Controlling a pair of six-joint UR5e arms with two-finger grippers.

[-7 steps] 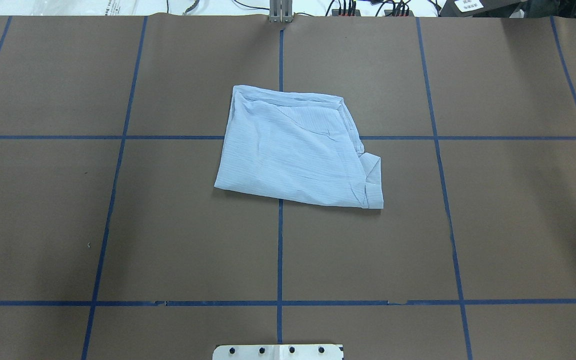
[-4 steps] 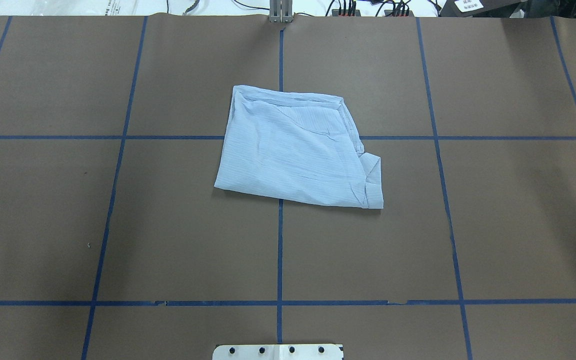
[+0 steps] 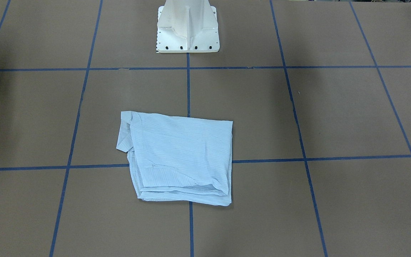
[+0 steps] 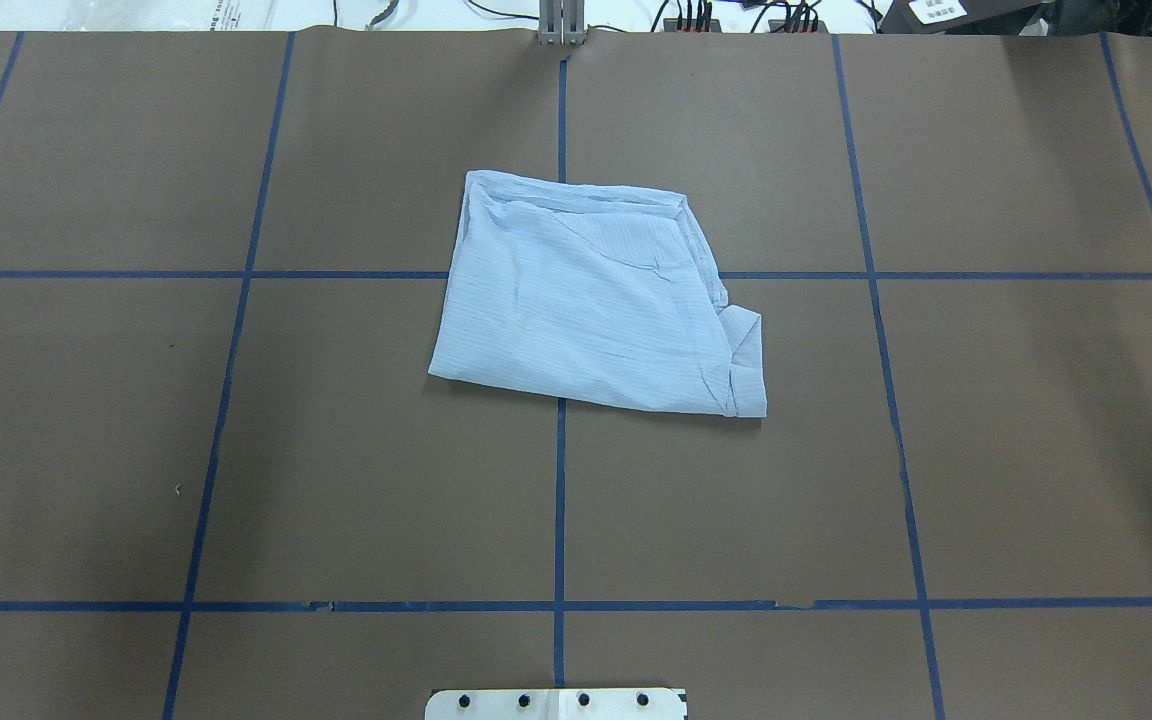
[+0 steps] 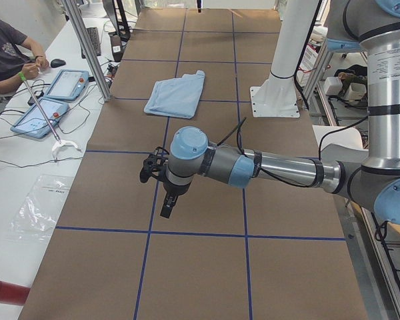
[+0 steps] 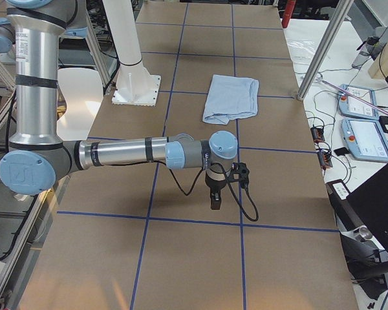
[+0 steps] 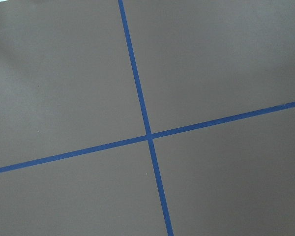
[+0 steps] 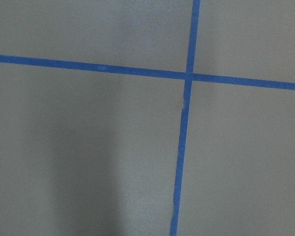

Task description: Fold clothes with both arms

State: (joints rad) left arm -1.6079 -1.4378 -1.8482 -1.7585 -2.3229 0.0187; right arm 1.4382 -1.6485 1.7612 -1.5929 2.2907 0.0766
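Left arm (image 5: 267,167): seen only from the table's left end. It reaches out level over the brown table cover (image 4: 336,450). The left gripper (image 5: 166,212) points down over a blue tape line (image 5: 157,193) and holds nothing. I cannot tell whether its jaws are apart or together. It is well apart from the shirt. The left wrist camera shows only brown cover and a tape crossing (image 7: 148,136).

Shirt (image 4: 596,300): light blue with fine stripes, folded into a rough rectangle and lying flat near the middle of the table. It covers the crossing of the centre tape line and the cross line farther from the white base (image 4: 556,703). Stacked layer edges show along the side away from the base. A small flap (image 4: 748,345) sticks out at the corner toward the robot's right. Nothing touches the shirt.

Right arm (image 6: 129,153): seen mainly from the table's right end. It also reaches out level over the cover. The right gripper (image 6: 215,205) points down and holds nothing; whether it is open or closed, I cannot tell. It is well apart from the shirt. The right wrist camera shows only cover and a tape crossing (image 8: 189,76).
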